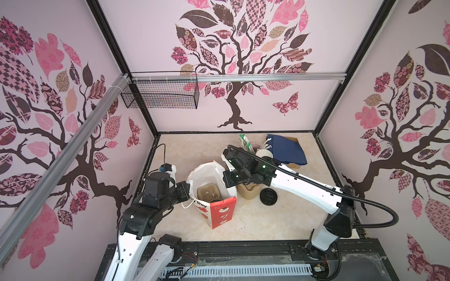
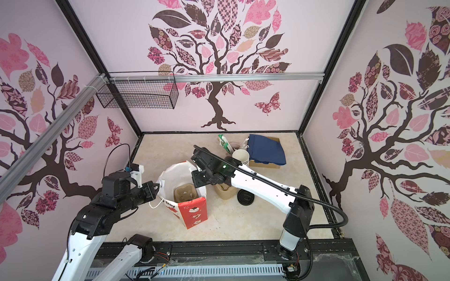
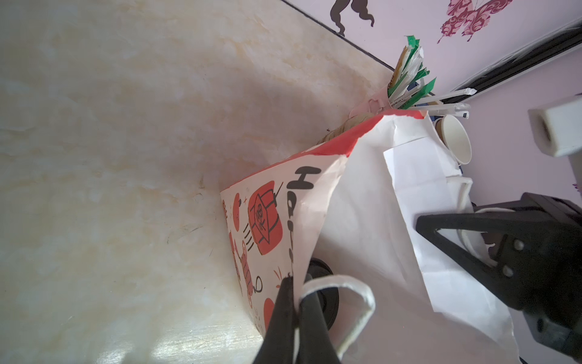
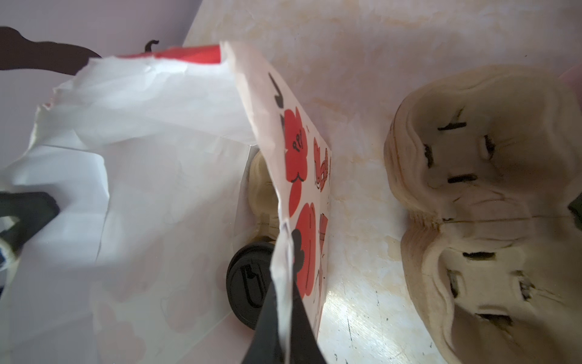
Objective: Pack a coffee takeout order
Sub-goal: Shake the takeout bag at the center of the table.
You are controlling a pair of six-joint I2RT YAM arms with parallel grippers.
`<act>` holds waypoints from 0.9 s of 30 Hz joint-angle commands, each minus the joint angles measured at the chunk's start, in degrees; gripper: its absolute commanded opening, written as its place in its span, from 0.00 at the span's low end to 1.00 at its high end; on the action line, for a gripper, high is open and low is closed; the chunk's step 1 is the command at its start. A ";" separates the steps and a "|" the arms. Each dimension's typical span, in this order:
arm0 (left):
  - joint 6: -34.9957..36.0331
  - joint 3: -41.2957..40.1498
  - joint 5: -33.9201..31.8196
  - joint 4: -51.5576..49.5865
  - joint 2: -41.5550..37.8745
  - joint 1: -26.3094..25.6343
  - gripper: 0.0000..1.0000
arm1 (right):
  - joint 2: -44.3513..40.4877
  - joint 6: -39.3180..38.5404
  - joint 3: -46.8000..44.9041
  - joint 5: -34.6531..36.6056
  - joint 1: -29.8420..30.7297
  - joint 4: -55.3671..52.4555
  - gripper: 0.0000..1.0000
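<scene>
A red-and-white paper bag [image 1: 220,211] stands open in the middle of the table. Down inside it lies a tan pulp carrier [image 1: 207,192] [image 4: 263,189] with a round black lid [image 4: 248,283] [image 3: 327,302] beside it; the cup under that lid is hidden. My left gripper [image 1: 188,192] [image 3: 297,299] is shut on the bag's left rim, close to a white handle [image 3: 362,293]. My right gripper [image 1: 230,185] [image 4: 285,315] is shut on the opposite rim. The navy napkin [image 1: 287,148] lies on a cardboard box at the back right.
Just right of the bag stands a stack of tan carriers [image 1: 249,191] [image 4: 488,189], with a loose black lid [image 1: 268,195] next to it. Behind are stacked lidless cups [image 1: 264,153] and a pink cup of straws [image 1: 246,143]. A wire basket [image 1: 160,95] hangs on the back wall.
</scene>
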 commanded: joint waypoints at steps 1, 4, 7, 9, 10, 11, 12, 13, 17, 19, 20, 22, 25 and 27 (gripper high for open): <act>3.25 -1.28 -2.80 6.45 -3.43 -0.16 0.00 | -6.02 1.65 -4.38 1.71 0.76 8.68 0.02; 5.09 -3.19 -0.82 10.46 -4.52 -0.09 0.00 | -9.02 2.25 -8.71 3.32 1.41 14.85 0.00; 5.67 -3.57 1.57 11.37 -3.26 -0.10 0.00 | -9.46 2.41 -10.40 3.94 1.82 16.90 0.00; 5.48 -3.30 2.49 11.66 -2.45 -0.10 0.00 | -8.96 1.92 -10.55 4.15 2.08 17.40 0.00; 5.50 -3.05 2.40 11.58 -2.30 -0.17 0.00 | -8.70 1.40 -10.46 4.65 2.37 17.49 0.00; 5.96 -3.05 2.46 11.76 -2.36 -0.10 0.00 | -8.51 0.96 -10.33 5.41 2.84 17.58 0.00; 6.55 -3.37 2.26 11.98 -2.70 -0.13 0.00 | -8.33 0.45 -10.05 6.12 3.37 17.66 0.00; 7.15 -3.59 1.87 12.01 -2.97 -0.14 0.00 | -8.17 -0.03 -9.78 7.13 3.85 17.95 0.00; 10.28 -3.67 1.95 12.21 -4.97 -0.14 0.00 | -8.39 -1.67 -11.13 10.33 5.51 21.40 0.00; 12.12 -4.95 2.37 14.10 -6.88 -0.10 0.00 | -8.65 -2.39 -12.18 11.82 6.29 23.35 0.00; 13.02 -5.65 2.33 14.96 -7.84 -0.14 0.00 | -8.83 -2.75 -12.67 12.70 6.75 24.03 0.00; 15.43 -7.23 2.73 16.84 -9.65 -0.13 0.00 | -9.32 -3.43 -13.99 14.14 7.40 26.06 0.00; 17.41 -8.92 4.08 19.52 -11.29 -0.10 0.00 | -9.71 -3.44 -15.16 14.91 7.58 27.58 0.00; 18.33 -9.80 4.65 20.35 -11.55 -0.10 0.00 | -9.72 -3.89 -15.46 15.31 7.59 28.31 0.00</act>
